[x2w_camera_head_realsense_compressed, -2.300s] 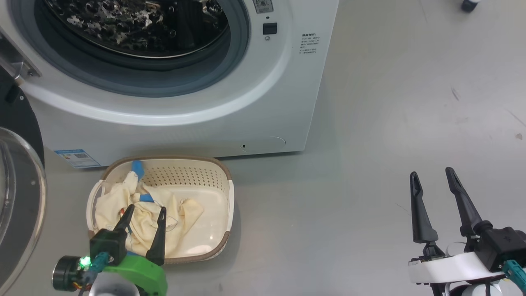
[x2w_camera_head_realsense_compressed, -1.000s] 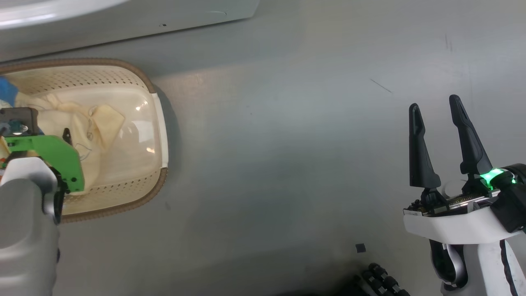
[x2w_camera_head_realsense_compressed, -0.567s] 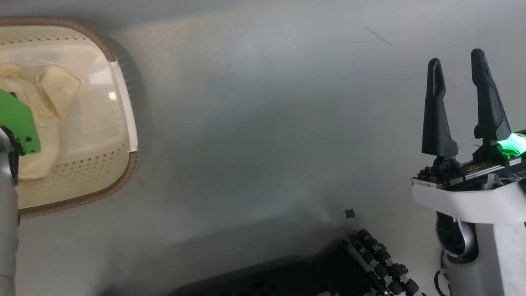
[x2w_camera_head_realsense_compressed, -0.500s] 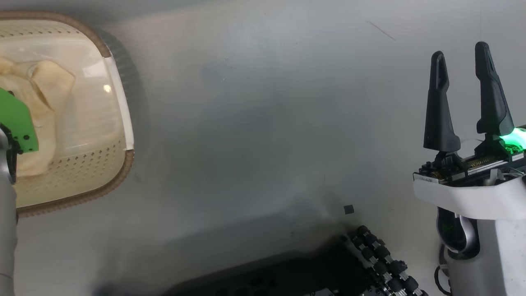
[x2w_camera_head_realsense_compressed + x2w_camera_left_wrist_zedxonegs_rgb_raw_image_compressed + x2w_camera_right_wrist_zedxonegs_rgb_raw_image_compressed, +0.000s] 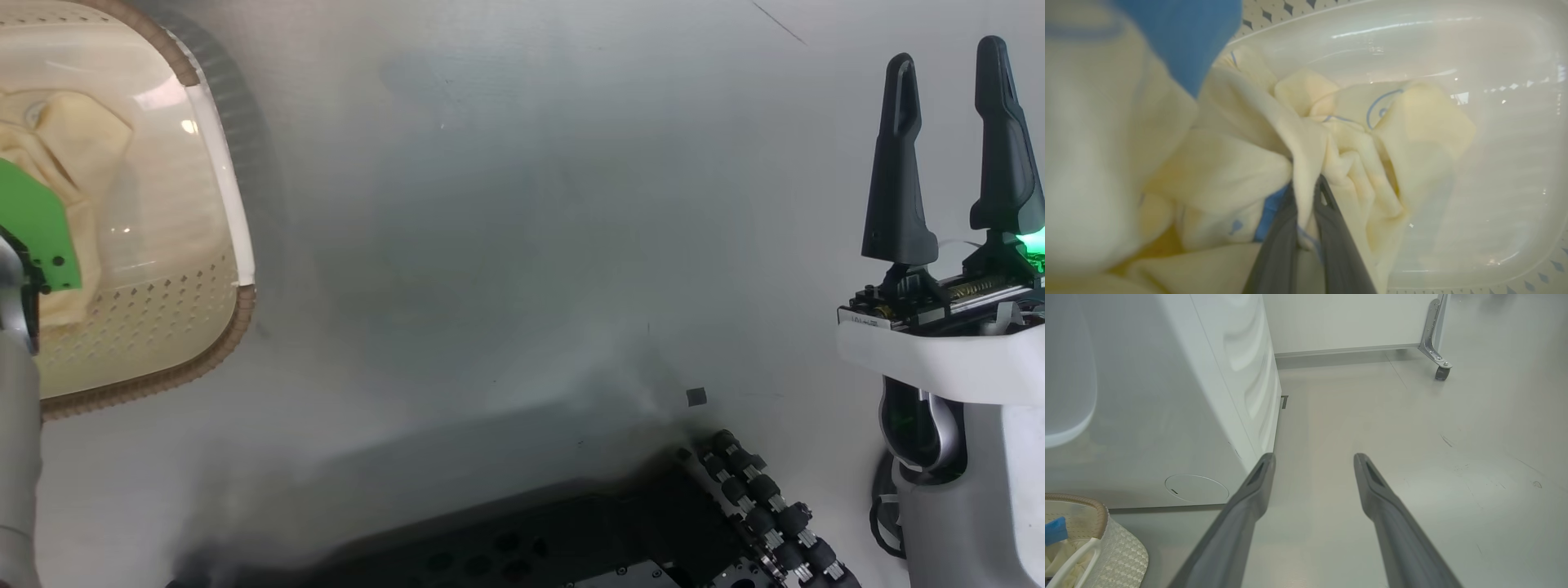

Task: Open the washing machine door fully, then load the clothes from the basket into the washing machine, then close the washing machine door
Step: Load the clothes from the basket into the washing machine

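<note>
Head view: the basket [image 5: 222,204] is sitting on the grey floor [image 5: 506,245] at the far left, showing its brown woven-look rim and one white handle. The clothes [image 5: 69,135] are lying inside it as a pale cream-yellow heap. The left arm's green bracket [image 5: 37,229] and pale forearm [image 5: 16,457] are reaching over the basket. At the right, the right end effector [image 5: 945,53] is pointing up, its two dark fingers standing wide apart with nothing between them. A small white label [image 5: 865,321] on its base is too small to read.

Left wrist view: the left end effector [image 5: 1306,183] is pinching a fold of the clothes [image 5: 1229,171], its fingers drawn narrow with only fabric between them. The cloth is showing thin blue line drawings, and a bright blue part [image 5: 1188,36] is blurring at the upper left. The heap is filling the left side of the basket [image 5: 1515,163], whose glossy bare bottom is shining to the right.

Right wrist view: the right end effector [image 5: 1313,457] is hovering wide open above the floor, holding nothing. The washing machine [image 5: 1167,416] is standing at the left, white, with a round cover [image 5: 1196,488] low on its front. The basket [image 5: 1122,555] is sitting at the near left in front of it, with a blue bit of the clothes [image 5: 1054,530] showing inside. A caster [image 5: 1440,373] is resting at the far right.
</note>
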